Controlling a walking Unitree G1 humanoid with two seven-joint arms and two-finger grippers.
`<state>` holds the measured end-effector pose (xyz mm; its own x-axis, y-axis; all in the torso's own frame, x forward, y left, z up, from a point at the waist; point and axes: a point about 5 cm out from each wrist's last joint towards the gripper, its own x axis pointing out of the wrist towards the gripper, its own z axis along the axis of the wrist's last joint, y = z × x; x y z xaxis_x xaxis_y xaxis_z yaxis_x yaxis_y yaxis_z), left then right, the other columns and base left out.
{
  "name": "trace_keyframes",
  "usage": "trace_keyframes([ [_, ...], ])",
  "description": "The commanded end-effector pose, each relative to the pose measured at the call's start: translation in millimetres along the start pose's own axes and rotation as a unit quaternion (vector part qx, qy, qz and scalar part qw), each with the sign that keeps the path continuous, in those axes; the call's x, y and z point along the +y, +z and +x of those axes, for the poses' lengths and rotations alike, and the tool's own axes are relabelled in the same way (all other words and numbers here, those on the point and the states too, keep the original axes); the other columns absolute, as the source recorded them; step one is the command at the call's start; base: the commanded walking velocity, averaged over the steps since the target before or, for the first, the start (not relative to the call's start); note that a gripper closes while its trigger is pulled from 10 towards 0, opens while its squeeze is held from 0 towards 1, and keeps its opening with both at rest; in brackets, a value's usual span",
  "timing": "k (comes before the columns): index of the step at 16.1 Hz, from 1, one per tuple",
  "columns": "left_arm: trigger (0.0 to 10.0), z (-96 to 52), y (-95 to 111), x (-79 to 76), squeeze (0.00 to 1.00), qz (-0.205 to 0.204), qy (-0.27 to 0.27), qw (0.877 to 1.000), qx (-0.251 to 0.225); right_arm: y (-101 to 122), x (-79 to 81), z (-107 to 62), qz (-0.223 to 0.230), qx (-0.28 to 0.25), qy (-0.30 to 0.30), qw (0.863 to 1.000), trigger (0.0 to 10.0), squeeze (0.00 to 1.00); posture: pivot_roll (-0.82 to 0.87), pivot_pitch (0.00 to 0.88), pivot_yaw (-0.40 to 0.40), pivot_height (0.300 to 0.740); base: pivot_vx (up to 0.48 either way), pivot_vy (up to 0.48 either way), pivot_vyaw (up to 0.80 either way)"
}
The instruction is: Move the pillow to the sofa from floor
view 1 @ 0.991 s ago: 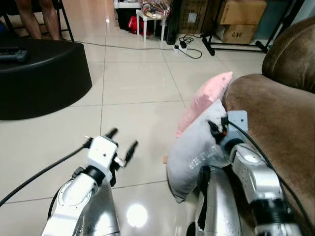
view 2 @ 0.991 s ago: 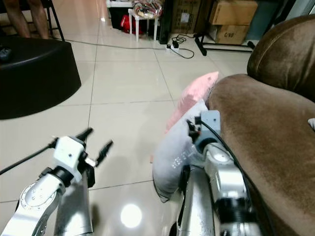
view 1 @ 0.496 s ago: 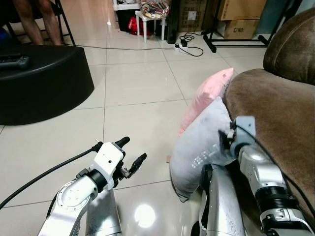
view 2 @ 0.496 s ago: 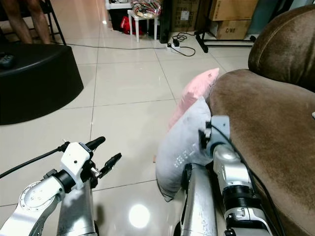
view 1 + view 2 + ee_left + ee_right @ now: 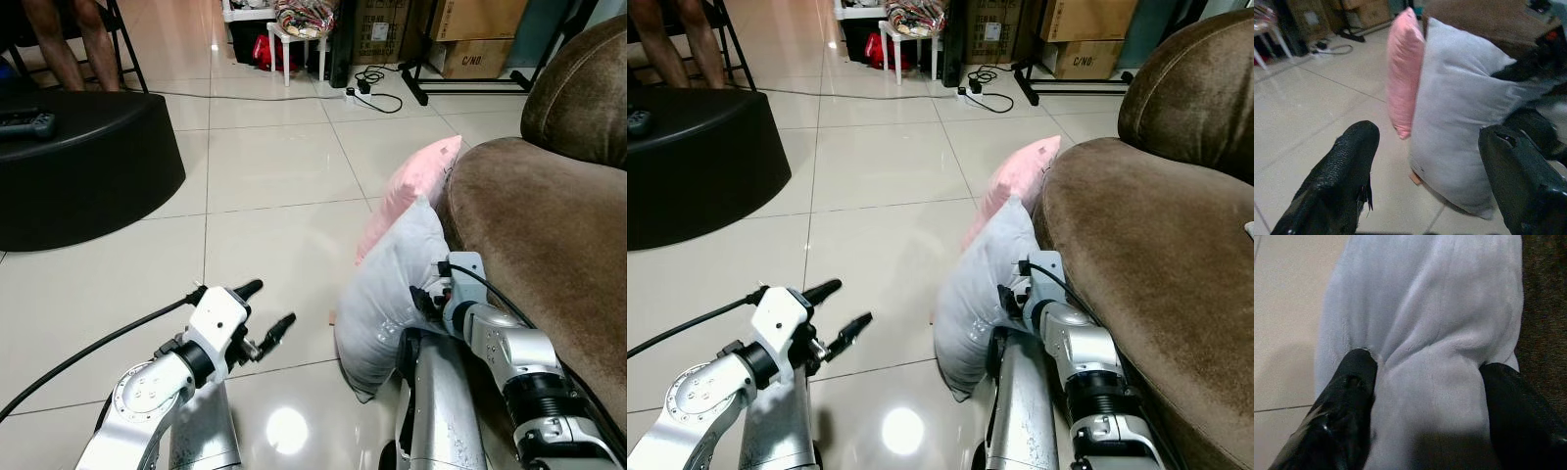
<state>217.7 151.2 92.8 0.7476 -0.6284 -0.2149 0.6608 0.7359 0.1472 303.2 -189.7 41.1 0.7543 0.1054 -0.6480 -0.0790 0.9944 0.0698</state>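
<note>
A grey pillow (image 5: pixel 387 294) stands on edge on the tiled floor, leaning against the front of the brown sofa (image 5: pixel 549 225). A pink pillow (image 5: pixel 411 191) leans behind it. My right gripper (image 5: pixel 1425 382) is pressed into the grey pillow's sofa-side edge. Its two black fingers (image 5: pixel 1352 382) squeeze a bunched fold of the fabric between them. My left gripper (image 5: pixel 268 304) hovers open above the floor to the left of the pillow, touching nothing. In the left wrist view both pillows stand ahead between its spread fingers (image 5: pixel 1342 166).
A low round black table (image 5: pixel 78 157) with a controller on it fills the far left. A person's legs (image 5: pixel 69 39) stand behind it. A power strip and cables (image 5: pixel 367 93), a white stool (image 5: pixel 304 29) and cardboard boxes (image 5: pixel 480 39) line the back.
My right wrist has dropped lower and pushed into the grey pillow's edge, and the fabric now bunches between its fingers. The left gripper has sunk slightly and stays open.
</note>
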Motion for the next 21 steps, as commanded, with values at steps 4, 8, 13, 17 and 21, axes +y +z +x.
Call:
trace_keyframes([
  [4, 10.0, -1.2, -1.9, -2.2, 0.0, -0.005, -0.025, 1.0, 0.009, -14.2, 18.4, 0.7, -0.008, 0.023, 0.043, 0.999, 0.0, 0.0, -0.02, 0.0, -0.03, 0.386, 0.0, 0.0, 0.0],
  [8, 10.0, -0.8, -1.5, -2.9, 0.0, -0.007, -0.028, 1.0, 0.01, -13.3, 26.7, -2.2, -0.002, 0.015, 0.06, 0.998, 0.0, 0.0, -0.02, 0.0, -0.029, 0.386, 0.0, 0.0, 0.0],
  [13, 10.0, 0.2, -1.7, -3.5, 0.0, -0.008, -0.03, 0.999, 0.009, -12.6, 32.7, -4.9, 0.014, 0.007, 0.081, 0.997, 0.0, 0.0, -0.02, 0.0, -0.031, 0.386, 0.0, 0.0, 0.0],
  [17, 10.0, 1.8, -1.6, -4.0, 0.0, -0.01, -0.029, 1.0, 0.007, -10.6, 32.5, -4.8, 0.026, 0.001, 0.074, 0.997, 0.0, 0.0, -0.02, 0.0, -0.038, 0.386, 0.0, 0.0, 0.0],
  [21, 10.0, 2.8, -1.6, -3.7, 0.0, -0.011, -0.029, 1.0, 0.007, -8.3, 33.4, -4.6, 0.026, -0.007, 0.068, 0.997, 0.0, 0.0, -0.02, 0.0, -0.039, 0.386, 0.0, 0.0, 0.0],
])
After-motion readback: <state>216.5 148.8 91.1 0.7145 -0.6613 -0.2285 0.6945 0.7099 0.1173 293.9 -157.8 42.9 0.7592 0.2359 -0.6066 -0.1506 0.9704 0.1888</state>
